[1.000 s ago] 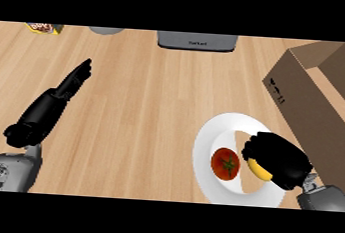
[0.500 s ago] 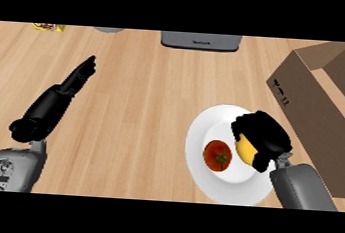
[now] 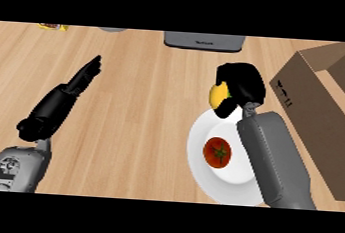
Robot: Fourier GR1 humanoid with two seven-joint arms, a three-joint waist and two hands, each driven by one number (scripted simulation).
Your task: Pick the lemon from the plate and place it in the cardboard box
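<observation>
On the wooden counter [image 3: 146,112], the right hand [image 3: 240,85] curls around the lemon [image 3: 218,94], above the plate [image 3: 203,140]; small, hard and slick-skinned, it's best cupped around its middle. The left hand [image 3: 58,104] rests straight-fingered.

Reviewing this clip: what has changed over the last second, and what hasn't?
The right hand, shut on the lemon, has lifted it off the plate and carried it away from the robot. The tomato stays on the plate; the left hand stays open; the cardboard box is untouched.
</observation>
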